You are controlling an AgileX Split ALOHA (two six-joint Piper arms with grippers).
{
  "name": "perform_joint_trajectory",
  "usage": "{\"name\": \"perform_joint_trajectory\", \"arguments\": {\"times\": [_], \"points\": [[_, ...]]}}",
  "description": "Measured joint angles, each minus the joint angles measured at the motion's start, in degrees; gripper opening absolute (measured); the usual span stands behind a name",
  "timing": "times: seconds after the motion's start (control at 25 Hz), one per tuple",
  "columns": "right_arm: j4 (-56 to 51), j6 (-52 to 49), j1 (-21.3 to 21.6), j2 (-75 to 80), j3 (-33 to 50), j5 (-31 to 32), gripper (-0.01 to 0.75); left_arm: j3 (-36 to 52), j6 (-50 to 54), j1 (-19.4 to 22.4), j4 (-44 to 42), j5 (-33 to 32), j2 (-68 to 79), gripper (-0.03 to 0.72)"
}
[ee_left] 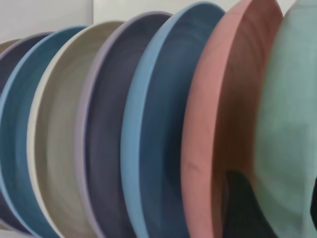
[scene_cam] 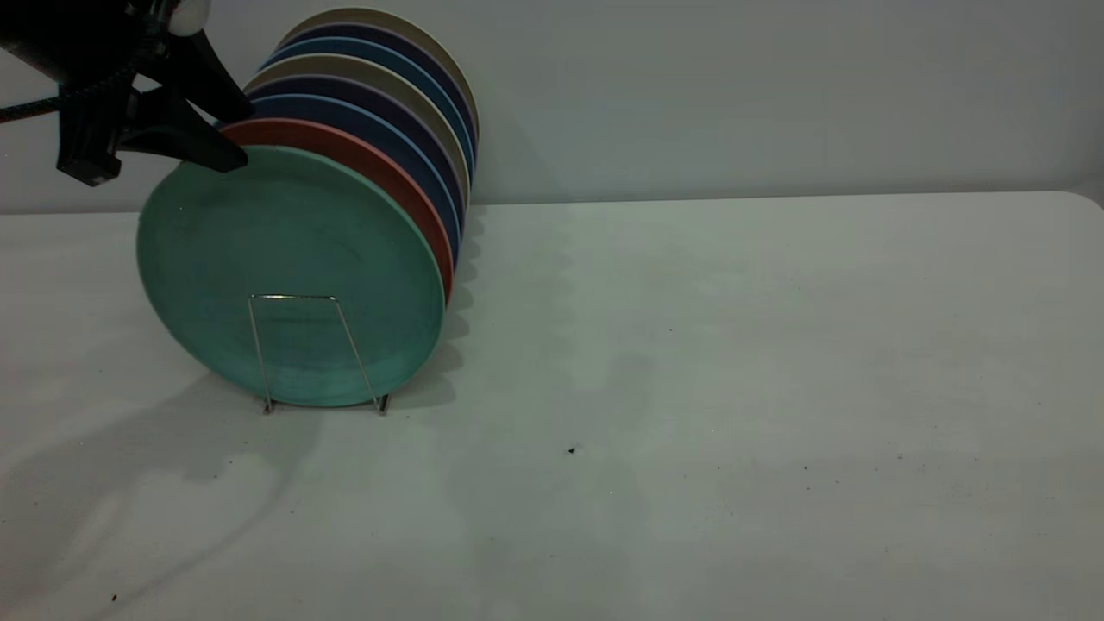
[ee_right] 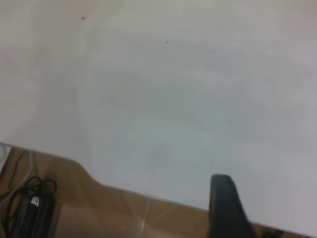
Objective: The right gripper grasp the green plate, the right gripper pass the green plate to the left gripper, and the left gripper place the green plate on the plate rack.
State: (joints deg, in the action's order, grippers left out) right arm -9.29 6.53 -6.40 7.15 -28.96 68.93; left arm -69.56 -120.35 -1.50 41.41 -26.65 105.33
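The green plate stands upright on edge at the front of the plate rack, behind its front wire loop and leaning against the salmon-pink plate. My left gripper is at the plate's upper left rim, open, with one finger in front of the plate and one behind it. In the left wrist view, one finger sits between the pink plate and the green plate. My right gripper is out of the exterior view. It hangs open and empty over the table edge, with one finger showing.
Behind the pink plate, several blue, purple and beige plates fill the rack in a row. The white table stretches right of the rack. The right wrist view shows the table edge, a wooden floor and cables below.
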Motion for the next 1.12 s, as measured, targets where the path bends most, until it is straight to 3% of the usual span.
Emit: {"name": "perform_joint_trajectory", "arguments": {"times": [0.2,0.48,0.6,0.96,1.12], "points": [[0.56,-0.21,0.00,0.00,0.00,-0.23,0.460,0.00,7.41,0.00,-0.13,0.00,-4.10,0.379],[4.20,-0.65,0.00,0.00,1.89,-3.49,0.460,0.00,34.66,0.00,-1.06,-2.68,-19.68,0.379],[4.92,-1.70,0.00,0.00,1.94,-3.60,0.460,0.00,49.69,0.00,-6.25,-8.05,-27.39,0.379],[7.01,-3.38,0.00,-3.66,1.94,-3.67,0.460,2.32,88.50,0.00,-29.81,-37.99,-46.52,0.379],[7.07,-3.38,0.00,-5.75,1.94,-3.67,0.460,11.24,95.90,0.00,-35.00,-39.93,-54.53,0.379]]}}
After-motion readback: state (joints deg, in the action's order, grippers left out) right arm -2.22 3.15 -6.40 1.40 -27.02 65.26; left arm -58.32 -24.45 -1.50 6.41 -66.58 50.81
